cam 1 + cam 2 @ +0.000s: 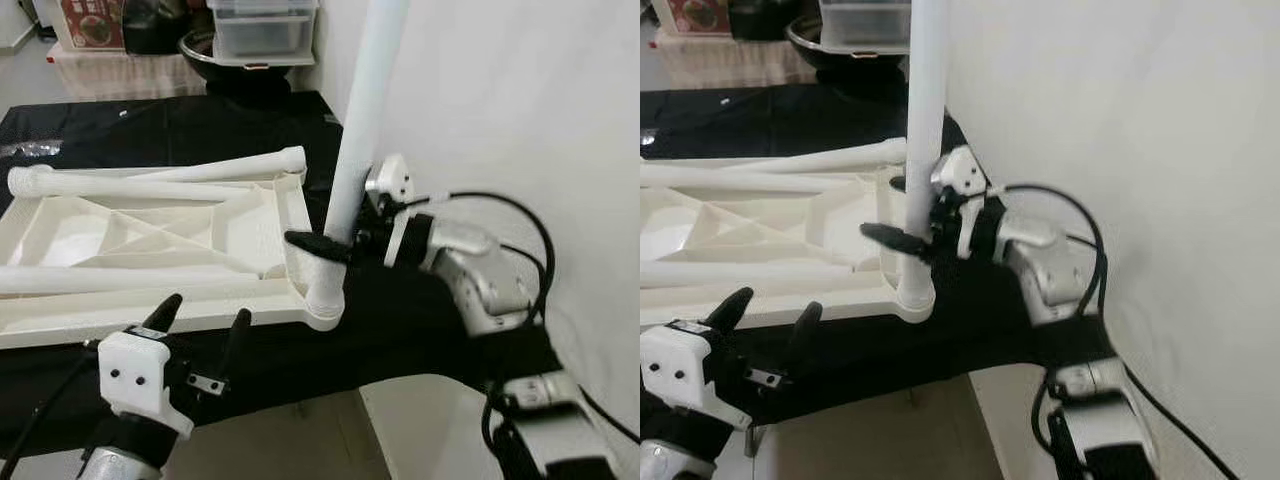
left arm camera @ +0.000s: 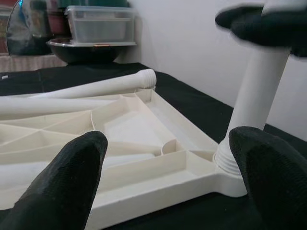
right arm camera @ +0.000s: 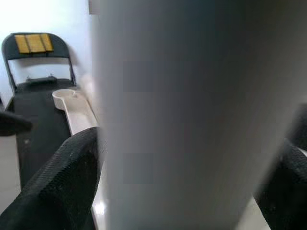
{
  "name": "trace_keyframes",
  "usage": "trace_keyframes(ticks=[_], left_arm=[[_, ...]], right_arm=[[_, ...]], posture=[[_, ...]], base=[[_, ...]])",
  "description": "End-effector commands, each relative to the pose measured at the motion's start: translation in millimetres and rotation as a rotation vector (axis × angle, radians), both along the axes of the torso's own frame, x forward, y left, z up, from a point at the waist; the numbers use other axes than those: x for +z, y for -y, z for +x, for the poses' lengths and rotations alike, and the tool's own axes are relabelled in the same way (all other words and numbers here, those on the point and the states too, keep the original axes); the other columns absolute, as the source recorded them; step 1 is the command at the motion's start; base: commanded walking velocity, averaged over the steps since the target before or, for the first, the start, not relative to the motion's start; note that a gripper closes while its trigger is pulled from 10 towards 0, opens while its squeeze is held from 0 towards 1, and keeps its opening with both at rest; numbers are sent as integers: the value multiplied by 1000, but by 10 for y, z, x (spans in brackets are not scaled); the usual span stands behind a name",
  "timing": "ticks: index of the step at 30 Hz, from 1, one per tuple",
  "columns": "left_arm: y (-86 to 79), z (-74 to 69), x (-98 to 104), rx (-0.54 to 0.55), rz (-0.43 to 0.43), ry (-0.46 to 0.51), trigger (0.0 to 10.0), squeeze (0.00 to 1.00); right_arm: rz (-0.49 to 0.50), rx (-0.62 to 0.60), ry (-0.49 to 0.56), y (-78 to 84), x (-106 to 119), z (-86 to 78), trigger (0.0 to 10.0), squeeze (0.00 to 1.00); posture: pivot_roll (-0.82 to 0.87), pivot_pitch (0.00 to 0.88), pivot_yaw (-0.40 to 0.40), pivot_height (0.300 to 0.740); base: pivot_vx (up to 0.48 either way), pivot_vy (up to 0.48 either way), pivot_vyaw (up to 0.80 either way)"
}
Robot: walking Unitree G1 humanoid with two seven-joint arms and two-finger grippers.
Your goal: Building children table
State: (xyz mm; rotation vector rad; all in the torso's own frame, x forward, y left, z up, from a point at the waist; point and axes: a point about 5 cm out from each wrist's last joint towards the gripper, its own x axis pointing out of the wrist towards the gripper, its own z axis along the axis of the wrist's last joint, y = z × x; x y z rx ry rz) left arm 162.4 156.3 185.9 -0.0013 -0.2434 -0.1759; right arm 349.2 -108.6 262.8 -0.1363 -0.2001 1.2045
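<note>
An upturned white children's table top (image 1: pixel 70 235) lies on a black-covered surface. One white leg (image 1: pixel 358 120) stands upright in the near right corner socket (image 1: pixel 325 300). My right gripper (image 1: pixel 330 238) is open around this leg a little above the socket, and in the right wrist view the leg (image 3: pixel 177 120) fills the gap between the black fingers (image 3: pixel 57 187). Three loose white legs (image 1: pixel 150 185) lie across the table top. My left gripper (image 1: pixel 205 312) is open, low by the table top's near edge, with nothing between its fingers (image 2: pixel 72 177).
A white wall (image 1: pixel 520 100) runs close along the right side. At the back stand clear plastic storage boxes (image 1: pixel 262 28) and a dark bowl (image 1: pixel 215 55). A folding chair (image 3: pixel 36 57) shows in the right wrist view. Bare floor (image 1: pixel 290 440) lies below the front edge.
</note>
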Motion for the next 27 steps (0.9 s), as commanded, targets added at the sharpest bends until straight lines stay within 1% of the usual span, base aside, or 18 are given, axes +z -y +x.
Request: trace_keyframes(ticks=[1,2,4,5,7,10,13,16,18,19,20,21,22,23,24,25,26,27], left_arm=[[14,-20,13,-2,-9,-2,10000,0],[14,-20,13,-2,-9,-2,10000,0],[13,-22,14,0,-7,-3,10000,0],[9,-22,13,3,-6,-3,10000,0],[9,-22,13,3,-6,-3,10000,0],[10,-19,12,0,-7,-3,10000,0],[10,-16,10,-2,-7,-3,10000,0],[8,-16,11,-2,-7,-3,10000,0],[4,-18,13,-2,-7,-4,10000,0],[-1,-21,14,-2,-7,-4,10000,0],[-3,-23,15,-2,-6,-5,10000,0],[-12,-25,17,-2,-4,-5,10000,0],[-19,-25,18,-1,-3,-6,10000,0],[-25,-23,21,1,-1,-6,10000,0],[-29,-22,24,2,0,-7,10000,0],[-29,-22,24,2,0,-7,10000,0],[-31,-20,26,3,1,-7,10000,0],[-31,-20,26,3,1,-7,10000,0]], right_arm=[[11,49,5,54,27,-3,0,0],[11,49,5,54,27,-3,0,0],[-11,93,1,77,29,-19,0,0],[-49,155,-8,118,9,-40,0,0],[-49,155,-8,118,9,-40,0,0],[-62,187,-34,208,-50,-46,0,0],[-59,188,-50,238,-108,-54,0,0],[-52,149,-66,259,-196,-60,0,0],[-35,83,-73,237,-288,-63,0,0],[-34,-9,-88,177,-383,-60,0,0],[-46,-152,-113,111,-497,-35,0,0],[-56,-359,-122,61,-601,16,0,0],[-64,-500,-122,39,-662,45,0,0],[-63,-640,-156,-50,-804,-75,0,0],[-57,-726,-182,-92,-881,-180,0,0],[-57,-726,-182,-92,-881,-180,0,0],[-48,-789,-210,-120,-938,-296,0,0],[-48,-789,-210,-120,-938,-296,0,0]], posture=[[130,107,-118,740],[130,107,-118,740],[134,105,-118,740],[133,104,-118,740],[133,104,-118,740],[130,101,-117,740],[124,99,-112,740],[120,102,-112,740],[117,103,-112,740],[117,107,-113,740],[117,107,-113,740],[115,110,-112,740],[112,112,-109,740],[116,117,-107,740],[116,117,-107,740],[116,117,-107,740],[116,117,-107,740],[116,117,-107,740]], base=[[0,0,0],[0,0,0],[0,0,0],[0,0,0],[0,0,0],[0,0,0],[0,0,0],[0,0,0],[0,0,0],[0,0,0],[0,0,0],[0,0,0],[0,0,0],[0,0,0],[0,0,0],[0,0,0],[0,0,0],[0,0,0]])
